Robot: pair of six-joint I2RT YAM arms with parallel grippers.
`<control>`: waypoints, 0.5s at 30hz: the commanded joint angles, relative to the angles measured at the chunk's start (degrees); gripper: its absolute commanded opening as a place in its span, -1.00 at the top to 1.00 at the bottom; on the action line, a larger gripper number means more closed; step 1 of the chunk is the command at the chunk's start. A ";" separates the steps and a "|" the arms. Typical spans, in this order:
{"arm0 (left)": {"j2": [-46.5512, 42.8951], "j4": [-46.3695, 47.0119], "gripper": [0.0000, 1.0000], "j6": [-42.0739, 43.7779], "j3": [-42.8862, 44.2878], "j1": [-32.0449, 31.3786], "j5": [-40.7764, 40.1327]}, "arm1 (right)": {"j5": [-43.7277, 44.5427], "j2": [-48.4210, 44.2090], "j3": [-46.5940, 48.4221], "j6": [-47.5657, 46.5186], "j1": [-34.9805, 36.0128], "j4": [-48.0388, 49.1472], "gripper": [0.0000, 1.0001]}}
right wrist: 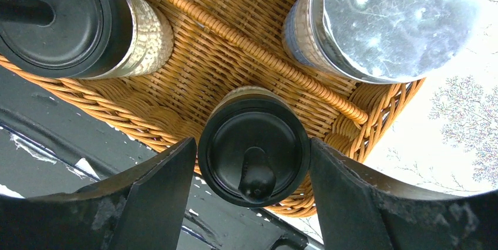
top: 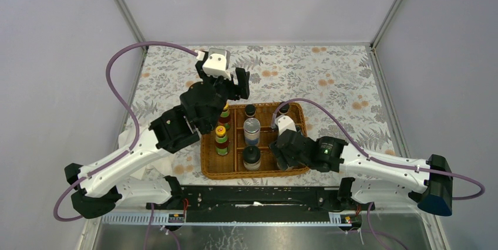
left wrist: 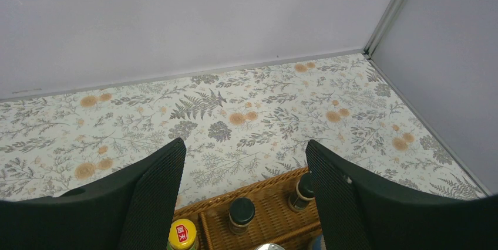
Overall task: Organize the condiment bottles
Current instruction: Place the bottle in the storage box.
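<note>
- SORTING, LATE STAGE: My right claw (right wrist: 251, 147) straddles the knobbed lid of a cream jar (right wrist: 253, 153). The jar stands upright in the 5 o'clock corner slot of the basket (top: 235, 174). My fingers sit hard by the lid on both sides, and I cannot tell whether they pinch it or have let go.
- My left claw (left wrist: 245, 144) hangs released and empty above the basket's 11 o'clock corner.
- The step, as I judge it, is seating this jar in its slot, seemingly the last placement. The next move calls for jaws clear of the lid, then a straight lift, so the knob is not snagged or the jar tipped.
- The count, all inside the basket, is eight bottles:
  - two cream jars, the other (right wrist: 59, 21) at 9 o'clock of mine
  - two yellow-caps (top: 221, 139) in the 9 o'clock column
  - two dark jars (left wrist: 241, 210) along the 12 o'clock row
  - two shakers (right wrist: 405, 21), one mid-basket and one at 12 o'clock of my jar
</note>
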 commanded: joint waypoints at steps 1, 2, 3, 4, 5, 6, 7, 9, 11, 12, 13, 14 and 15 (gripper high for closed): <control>-0.51 -0.39 -0.60 -0.08 -0.54 0.33 -0.27 | 1.43 -0.27 0.77 0.09 0.58 -0.05 -0.54; -0.44 -0.39 -0.60 -0.10 -0.48 0.40 -0.27 | 1.42 -0.14 0.87 0.05 0.59 -0.10 -0.57; -0.42 -0.39 -0.60 -0.14 -0.48 0.35 -0.27 | 1.41 -0.05 1.01 0.05 0.59 -0.13 -0.60; -0.42 -0.39 -0.60 -0.13 -0.48 0.41 -0.27 | 1.46 0.03 1.10 -0.03 0.59 -0.19 -0.61; -0.41 -0.39 -0.60 -0.06 -0.48 0.35 -0.27 | 1.46 0.02 1.19 -0.11 0.59 -0.20 -0.61; -0.39 -0.39 -0.60 -0.05 -0.48 0.34 -0.27 | 1.50 -0.02 1.28 -0.17 0.59 -0.16 -0.61; -0.42 -0.43 -0.60 -0.05 -0.48 0.39 -0.34 | 1.57 0.03 1.39 -0.21 0.59 -0.18 -0.62; -0.44 -0.39 -0.60 -0.03 -0.50 0.41 -0.36 | 1.63 0.05 1.62 -0.32 0.59 -0.28 -0.62; -0.35 -0.39 -0.60 -0.01 -0.48 0.43 -0.36 | 1.82 0.13 1.95 -0.34 0.59 -0.37 -0.63; -0.33 -0.39 -0.60 0.03 -0.43 0.43 -0.36 | 1.88 0.14 2.09 -0.50 0.54 -0.45 -0.63; -0.34 -0.39 -0.60 -0.05 -0.44 0.43 -0.36 | 1.93 0.11 2.31 -0.63 0.58 -0.40 -0.63; -0.35 -0.39 -0.60 -0.05 -0.41 0.43 -0.36 | 1.99 0.06 2.50 -0.71 0.59 -0.43 -0.64; -0.41 -0.39 -0.60 -0.05 -0.41 0.43 -0.36 | 2.02 0.05 2.78 -0.81 0.59 -0.44 -0.63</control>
